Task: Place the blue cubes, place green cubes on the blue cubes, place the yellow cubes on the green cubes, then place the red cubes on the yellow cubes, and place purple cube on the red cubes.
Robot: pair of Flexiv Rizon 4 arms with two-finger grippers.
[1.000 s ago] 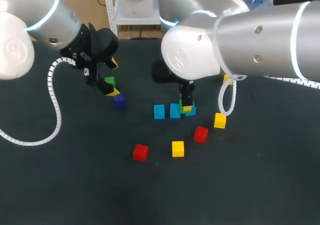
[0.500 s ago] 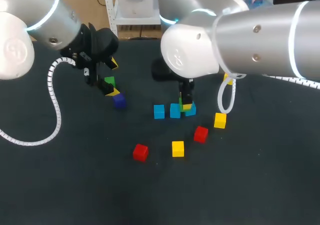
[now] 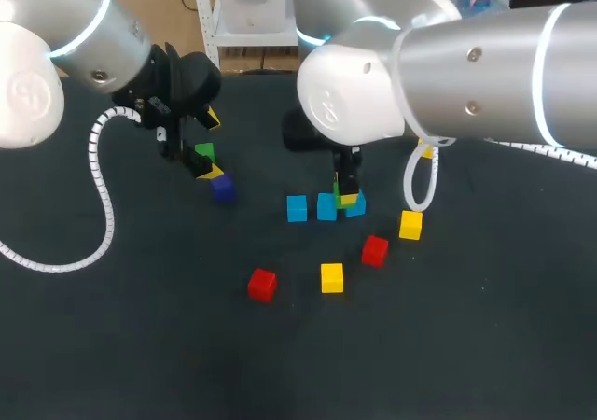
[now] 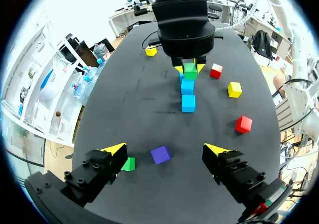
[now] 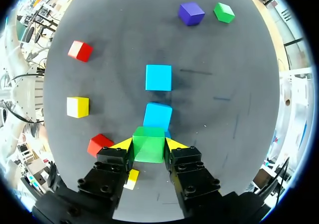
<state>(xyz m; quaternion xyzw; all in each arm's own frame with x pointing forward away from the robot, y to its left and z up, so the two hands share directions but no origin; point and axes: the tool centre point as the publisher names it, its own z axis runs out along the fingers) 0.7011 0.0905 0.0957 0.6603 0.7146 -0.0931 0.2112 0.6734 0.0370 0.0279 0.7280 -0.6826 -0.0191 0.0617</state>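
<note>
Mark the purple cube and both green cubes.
purple cube (image 4: 160, 154), left wrist view, top face.
gripped green cube (image 5: 149, 144), right wrist view, top face.
loose green cube (image 5: 224, 12), right wrist view, top face.

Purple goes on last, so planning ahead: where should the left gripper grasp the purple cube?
From straight above, probably, on two opposite side faces of the purple cube. It lies flat but turned against the open left gripper, so rotate first; a green cube sits close beside.

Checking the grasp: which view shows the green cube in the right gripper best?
Right wrist view: the green cube sits close and unobstructed between the right gripper's two fingers, both touching it. Head view shows only a green sliver beside the fingers. Left wrist view shows it whole but small, far off.
</note>
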